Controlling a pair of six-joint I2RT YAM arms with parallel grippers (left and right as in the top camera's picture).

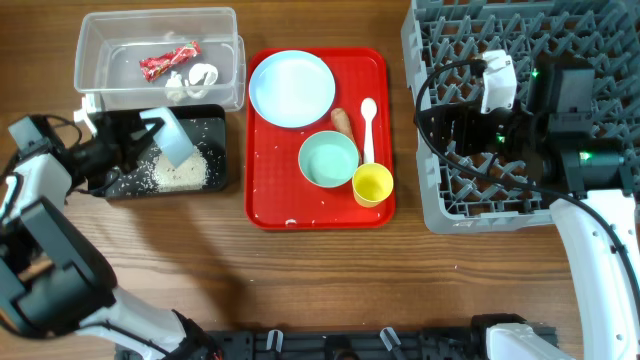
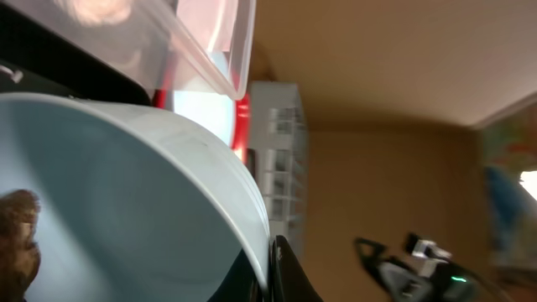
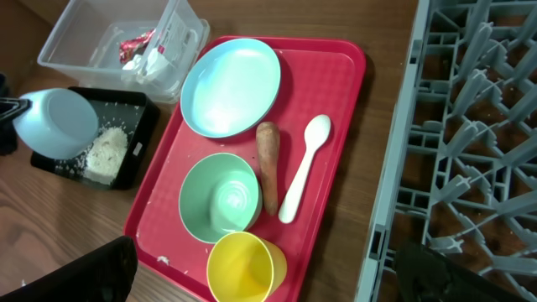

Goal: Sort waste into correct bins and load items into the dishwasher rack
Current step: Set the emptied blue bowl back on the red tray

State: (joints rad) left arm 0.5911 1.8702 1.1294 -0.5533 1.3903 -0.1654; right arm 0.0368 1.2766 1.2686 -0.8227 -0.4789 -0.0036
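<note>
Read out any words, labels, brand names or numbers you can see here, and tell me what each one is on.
No text is readable in any view.
Red snack wrapper: some pale marks, too small and crinkled to read.
Pale blue bowl, seen closest: plain, no marking.

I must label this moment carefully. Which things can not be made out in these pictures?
1. Left gripper: overhead, the pale blue bowl hides part of its fingertips; the left wrist view is mostly filled by that bowl.
2. Brown lump in the bowl: left wrist, blurred and cut by the left edge.
3. Rack under the right arm: overhead, the arm hides it.
</note>
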